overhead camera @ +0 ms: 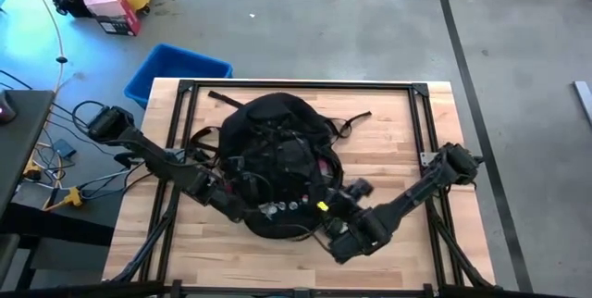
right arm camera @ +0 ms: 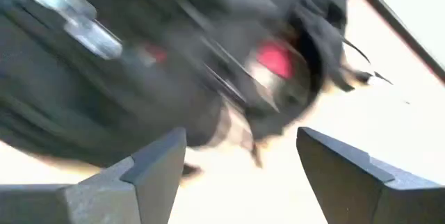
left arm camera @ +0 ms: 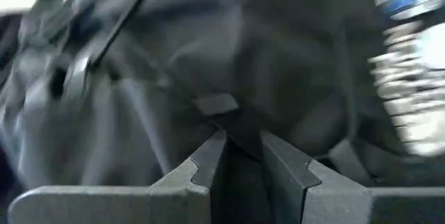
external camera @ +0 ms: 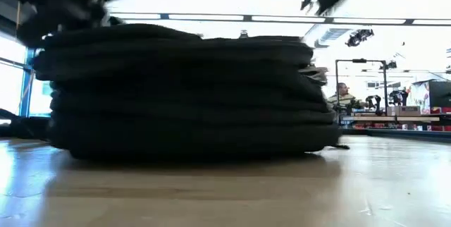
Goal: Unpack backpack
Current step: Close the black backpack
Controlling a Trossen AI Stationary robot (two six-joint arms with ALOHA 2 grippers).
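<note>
The backpack (overhead camera: 277, 164) lies flat in the middle of the table (overhead camera: 425, 131), its long axis running from the frame's top to its bottom, with the rounded end toward the top. Bare wood shows on every side: wide strips to left and right, a narrower band along the bottom edge, and little room at the top edge. A strap (overhead camera: 356, 120) trails toward the upper right. The left claw (overhead camera: 242, 196) sits at the pack's lower left, its fingers (left arm camera: 208, 165) nearly together, pinching a fold of black fabric. The right claw (overhead camera: 340, 207) is at the pack's lower right, released, its fingers (right arm camera: 156, 158) wide apart just short of the fabric. A blue bin (overhead camera: 176, 71) stands on the floor off the table's upper-left corner.
</note>
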